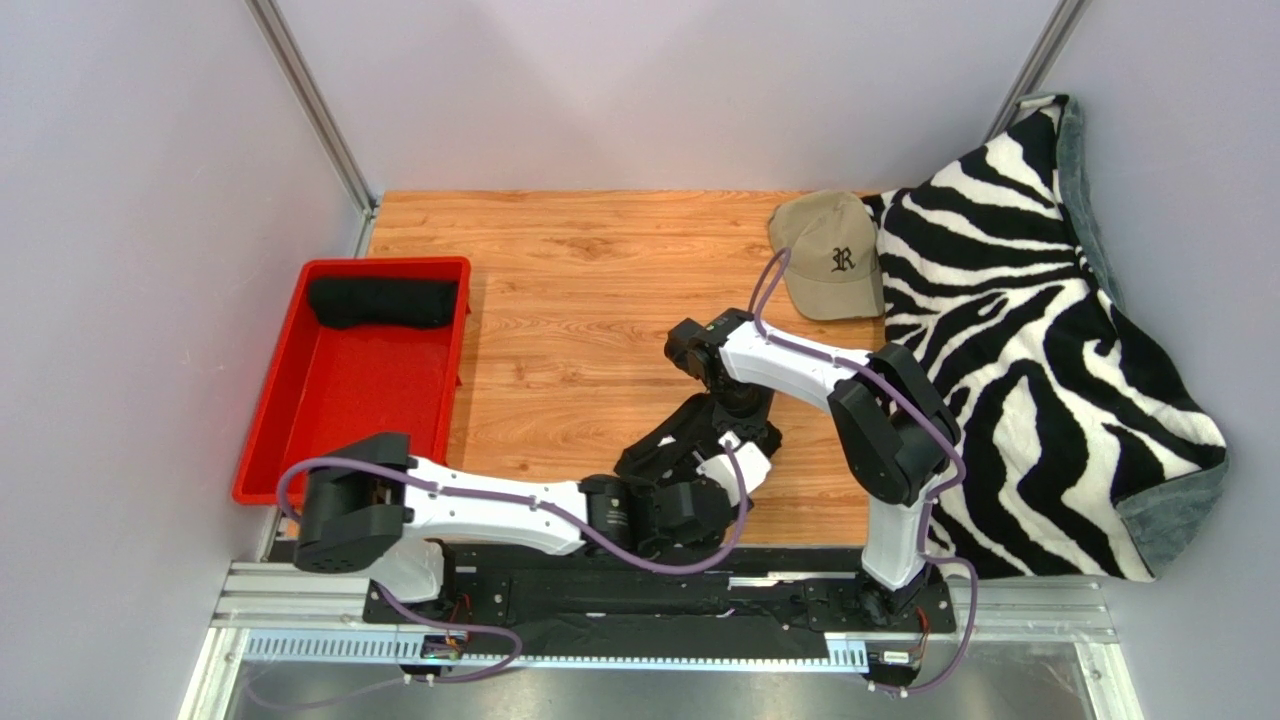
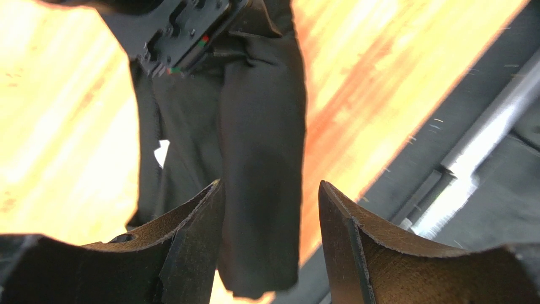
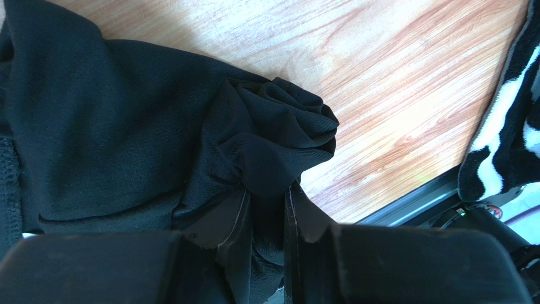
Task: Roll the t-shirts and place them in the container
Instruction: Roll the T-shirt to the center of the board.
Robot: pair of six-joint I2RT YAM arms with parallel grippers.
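Observation:
A black t-shirt (image 1: pixel 672 438) lies bunched on the near middle of the wooden table (image 1: pixel 571 300). My right gripper (image 3: pixel 266 190) is shut on a crumpled wad of the t-shirt (image 3: pixel 272 136), with cloth pinched between its fingers. In the left wrist view a dark fold of the t-shirt (image 2: pixel 260 126) shows between the spread fingers of my left gripper (image 2: pixel 269 196), which is open; the fold lies near the left finger and clear of the right one. From above, the left gripper (image 1: pixel 684 503) sits just below the right gripper (image 1: pixel 732 450). A rolled black t-shirt (image 1: pixel 383 302) lies in the red tray (image 1: pixel 338 428).
A tan cap (image 1: pixel 830 255) lies at the back right. A zebra-print blanket (image 1: pixel 1037 345) covers the table's right side. The red tray stands along the left edge. A metal rail (image 1: pixel 601 600) runs along the near edge under both arm bases.

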